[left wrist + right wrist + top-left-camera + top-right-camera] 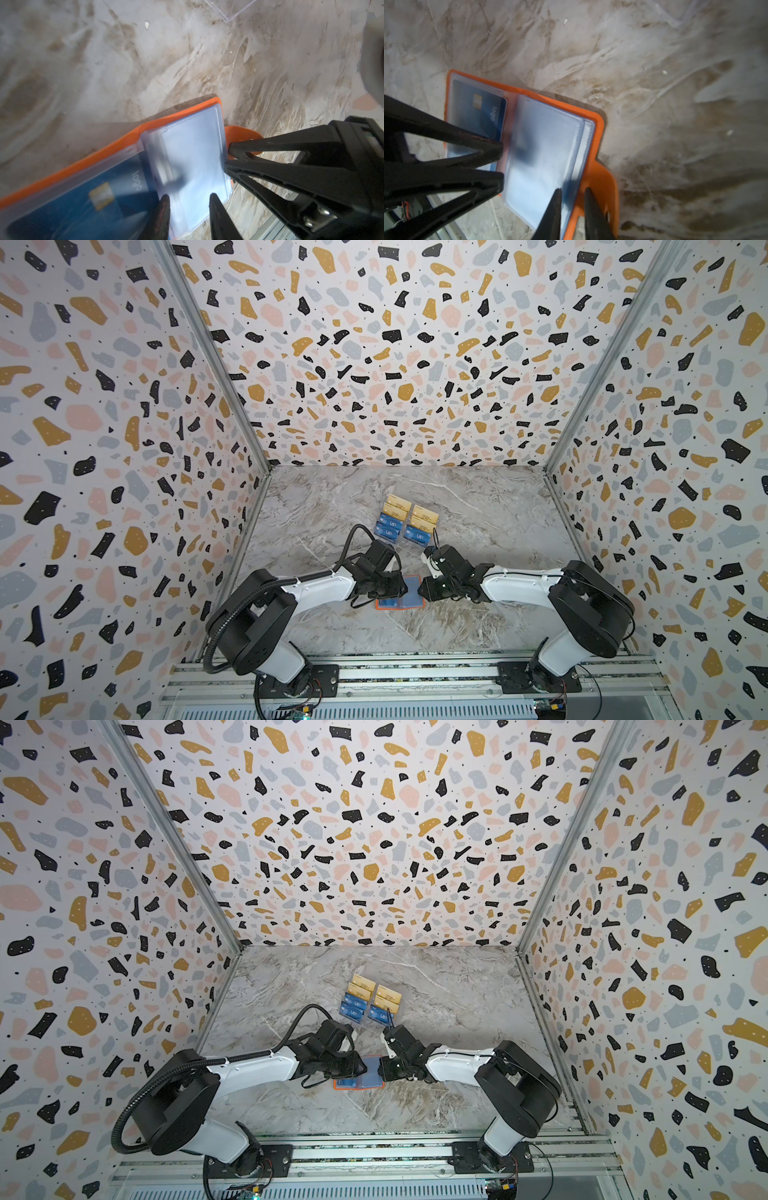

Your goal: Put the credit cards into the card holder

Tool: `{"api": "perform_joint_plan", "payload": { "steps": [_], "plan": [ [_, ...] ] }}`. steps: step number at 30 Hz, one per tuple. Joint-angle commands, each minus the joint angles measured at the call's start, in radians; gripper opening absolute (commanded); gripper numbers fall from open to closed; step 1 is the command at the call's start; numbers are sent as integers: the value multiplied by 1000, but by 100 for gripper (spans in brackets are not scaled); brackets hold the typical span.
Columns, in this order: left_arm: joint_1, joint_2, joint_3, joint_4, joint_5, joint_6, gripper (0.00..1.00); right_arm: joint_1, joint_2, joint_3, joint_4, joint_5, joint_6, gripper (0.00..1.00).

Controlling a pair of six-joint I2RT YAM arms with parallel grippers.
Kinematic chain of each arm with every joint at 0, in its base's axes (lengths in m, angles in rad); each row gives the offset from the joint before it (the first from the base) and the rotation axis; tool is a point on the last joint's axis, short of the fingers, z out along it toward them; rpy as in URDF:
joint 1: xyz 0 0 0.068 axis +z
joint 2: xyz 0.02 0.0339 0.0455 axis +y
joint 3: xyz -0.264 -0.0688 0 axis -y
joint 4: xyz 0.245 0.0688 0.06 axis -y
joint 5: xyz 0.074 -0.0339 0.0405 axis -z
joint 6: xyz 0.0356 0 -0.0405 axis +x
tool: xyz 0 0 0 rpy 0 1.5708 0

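Card holder [600,133], orange leather-like, open on marbled surface [457,510]; left gripper [188,197] spread over clear plastic sleeve [193,145], right gripper [572,190] of unclear grip

Left arm [320,587], right arm [515,578] stretched inward, low. Left claw [189,196] jaws apart; right claw [573,189] gap narrower.

We see matt, leather-like orange on the card holder [600,133]. Its frosted clear plastic sleeves [546,145] lie under the right gripper's [573,192] matt black plastic fingers. Just beside the left gripper [501,161], a glossy blue plastic credit card [481,112] shows through. Beneath both claws, the table [654,83] looks like smooth, faintly shiny marble.
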Motion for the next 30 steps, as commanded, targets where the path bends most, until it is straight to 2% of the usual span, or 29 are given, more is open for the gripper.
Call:
{"api": "perform_joint_plan", "payload": {
  "steps": [1, 13, 18, 30],
  "plan": [
    [-3, 14, 2, 64, 9, -16, 35, -1, 20, 19, -6, -9, -22, 20],
    [2, 25, -81, 144, -48, -131, 36, -2, 32, 15, 0, -16, -18, 16],
    [2, 39, -100, 186, -25, -139, 37, -2, 33, 17, 3, -18, -19, 16],
    [2, 23, -202, 414, 44, -299, 37, -1, 39, 14, 18, -30, -10, 15]
  ]
}}
